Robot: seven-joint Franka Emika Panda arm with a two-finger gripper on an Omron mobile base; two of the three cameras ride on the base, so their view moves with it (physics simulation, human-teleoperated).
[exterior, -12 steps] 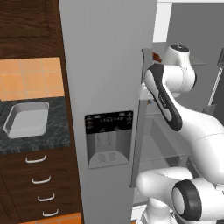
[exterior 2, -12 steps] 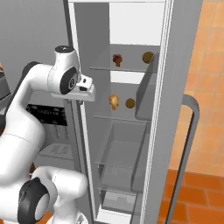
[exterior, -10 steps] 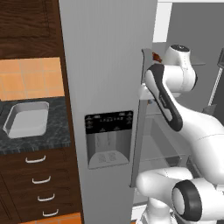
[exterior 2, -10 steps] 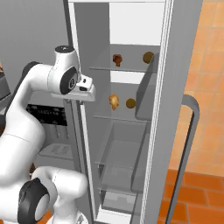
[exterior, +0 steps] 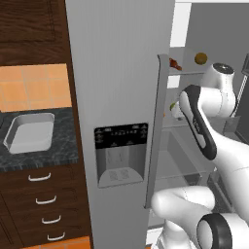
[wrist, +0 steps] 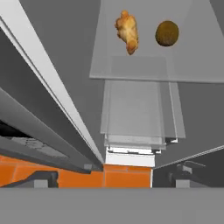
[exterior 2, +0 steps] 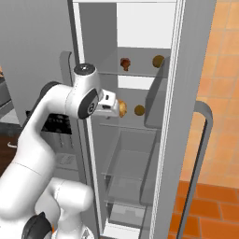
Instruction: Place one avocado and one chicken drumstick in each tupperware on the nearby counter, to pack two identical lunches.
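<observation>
The gripper [exterior 2: 113, 103] is reaching into the open fridge [exterior 2: 140, 140] at the level of its middle glass shelf [wrist: 148, 57], and its jaws are standing wide apart with nothing between them. In the hand view, a golden-tan chicken drumstick [wrist: 127, 31] and an avocado [wrist: 167, 33] are lying side by side on that shelf ahead of the fingers, apart from each other and not touching the gripper — the drumstick more nearly in line with it, the avocado off to the side. In the right base view the same drumstick [exterior 2: 123, 108] is sitting just beyond the gripper's tip, partly hidden by it, with the avocado [exterior 2: 139, 110] a little farther along the shelf. One shelf above the gripper, a reddish-brown drumstick [exterior 2: 125, 63] and a second avocado [exterior 2: 158, 60] are resting near each other. In the left base view, well away from the gripper and past the closed fridge door [exterior: 119, 97], a pale tupperware [exterior: 30, 132] is sitting on the dark speckled counter [exterior: 58, 151] — nothing is showing inside it.
</observation>
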